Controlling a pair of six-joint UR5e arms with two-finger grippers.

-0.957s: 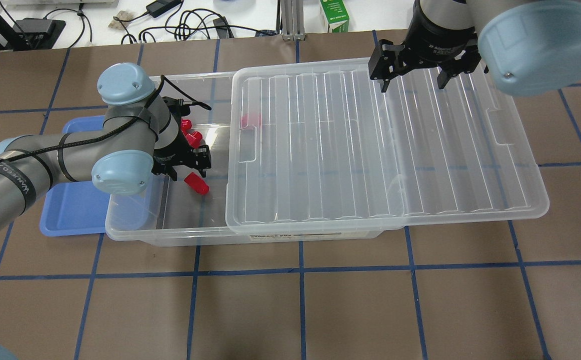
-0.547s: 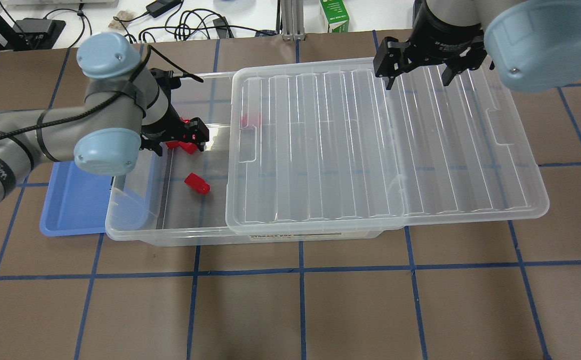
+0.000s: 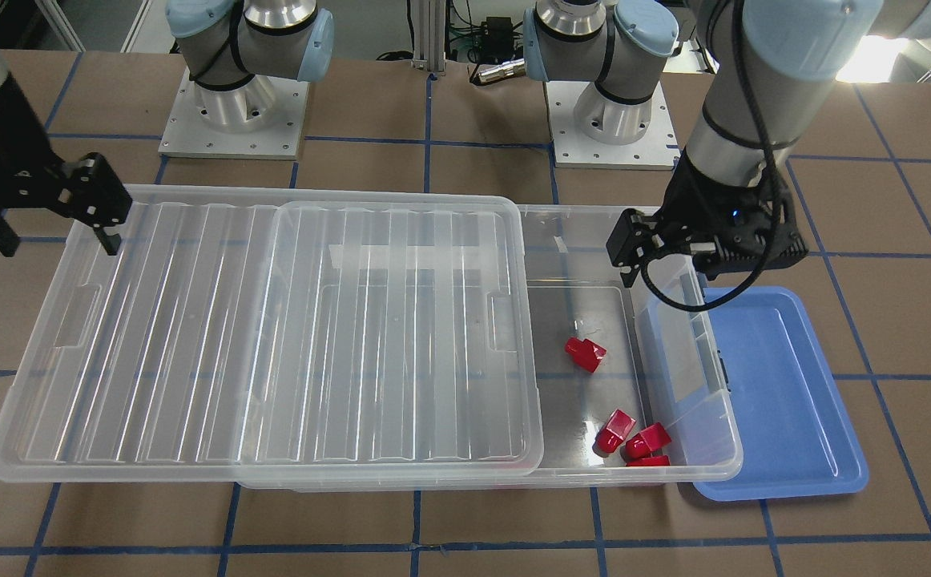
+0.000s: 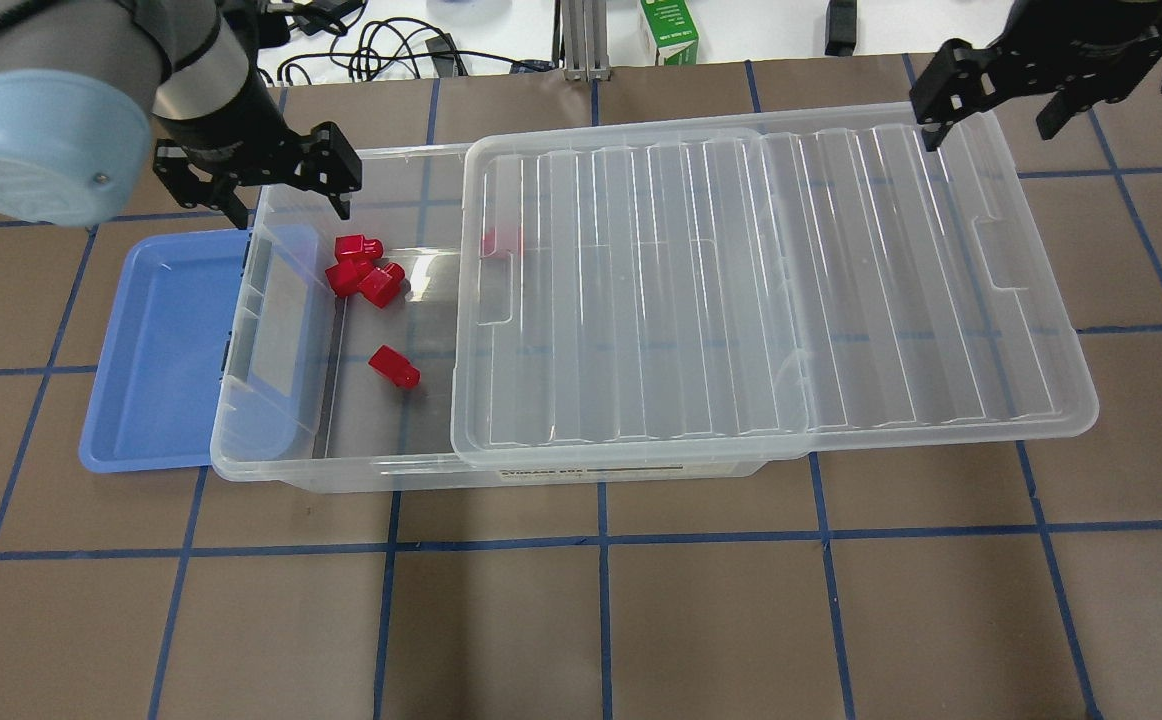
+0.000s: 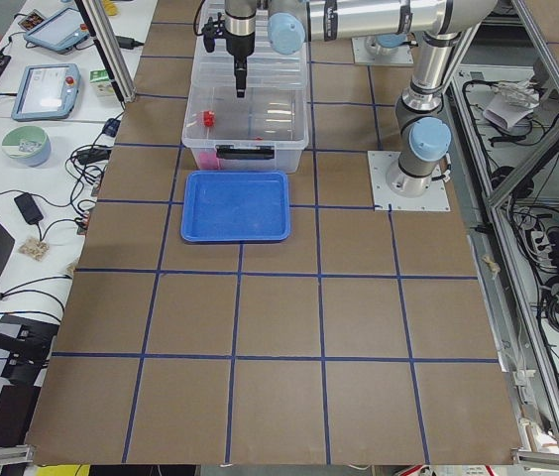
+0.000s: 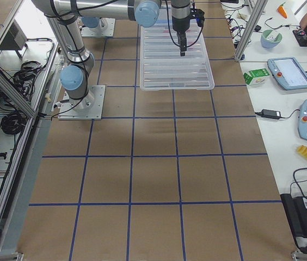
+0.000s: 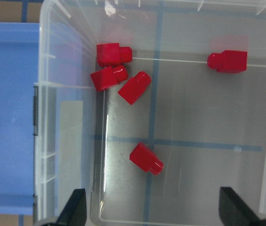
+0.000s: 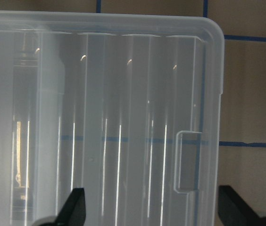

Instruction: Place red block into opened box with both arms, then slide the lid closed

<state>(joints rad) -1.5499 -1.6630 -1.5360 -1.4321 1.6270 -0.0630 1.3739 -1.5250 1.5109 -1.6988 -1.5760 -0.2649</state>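
The clear box (image 4: 341, 468) lies across the table, its left end uncovered. Several red blocks lie inside: three bunched (image 4: 356, 265) at the far-left corner, one alone (image 4: 394, 367), one (image 4: 503, 240) under the lid's edge; the left wrist view shows them too, the lone block (image 7: 146, 158) nearest. The ribbed lid (image 4: 741, 290) covers the rest and overhangs to the right. My left gripper (image 4: 289, 200) hangs open and empty over the box's far-left corner. My right gripper (image 4: 986, 125) stands open above the lid's far-right corner, near the handle notch (image 8: 187, 162).
A shallow blue tray (image 4: 161, 350) sits against the box's left end, partly beneath it. A green carton (image 4: 669, 30) and cables lie on the white bench behind the table. Both arm bases (image 3: 233, 112) stand in front of the box.
My left gripper has drawn out of the box toward its far-left corner, uncovering the three bunched blocks. My right gripper has shifted right along the lid's far edge.
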